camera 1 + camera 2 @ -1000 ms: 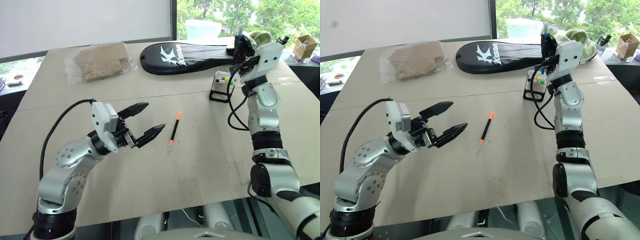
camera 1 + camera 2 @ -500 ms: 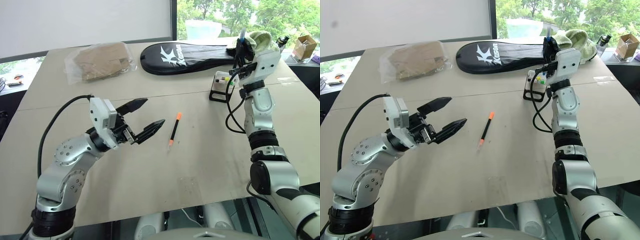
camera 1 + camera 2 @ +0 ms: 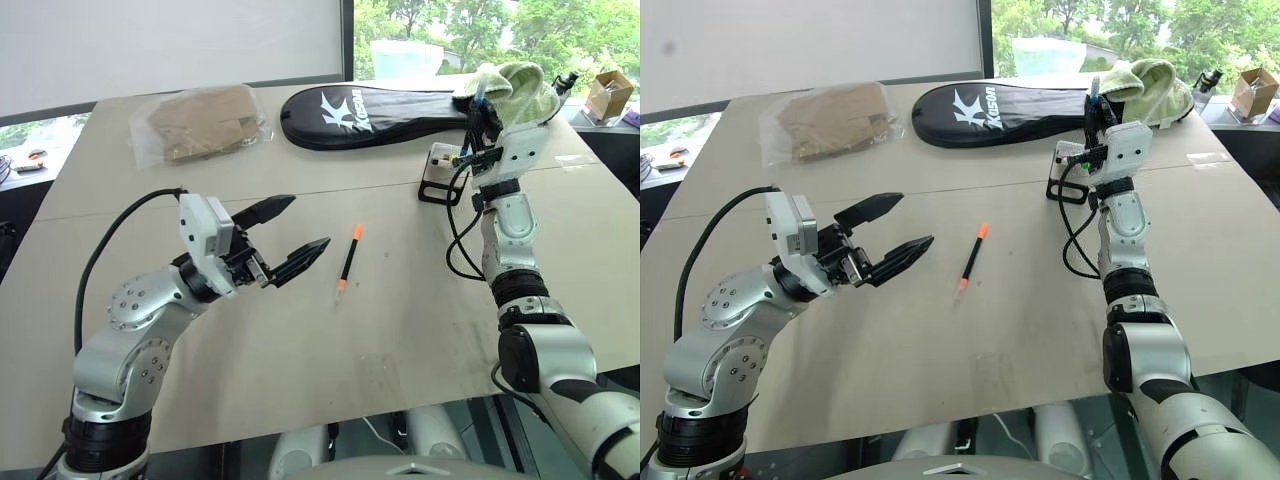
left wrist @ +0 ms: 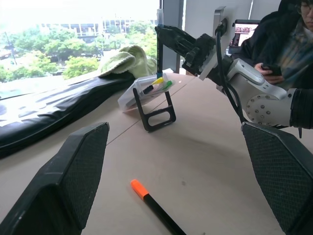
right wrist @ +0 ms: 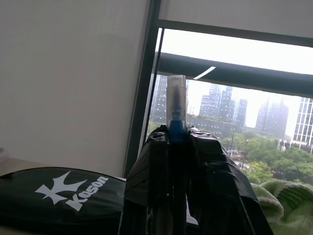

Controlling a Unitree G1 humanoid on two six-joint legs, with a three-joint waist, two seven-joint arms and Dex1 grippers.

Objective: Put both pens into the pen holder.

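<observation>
Across the tan surface (image 3: 420,300) we see a long black racket bag (image 3: 375,103) and a bagged brown parcel (image 3: 203,122) at the far side, with a green cloth (image 3: 520,82) at the far right corner. Over the last second our right tool (image 3: 480,112) has sunk from above the pen holder (image 3: 440,172) to just over its white top, the arm folding down as it went. Its fingers are pressed tight on the blue-tipped pen (image 5: 176,110), which stands upright with the blue tip showing above the fingertips; the left wrist view puts the pen's lower end close to the holder's coloured dots, though we cannot tell if it has entered a hole. We judge the first pen is about to be seated. Our left tool (image 3: 285,238) has kept its place, fingers spread wide and empty, pointing toward the orange-ended pen (image 3: 348,256) lying flat near mid-surface, close ahead of it but untouched. That second pen is left to fetch.
</observation>
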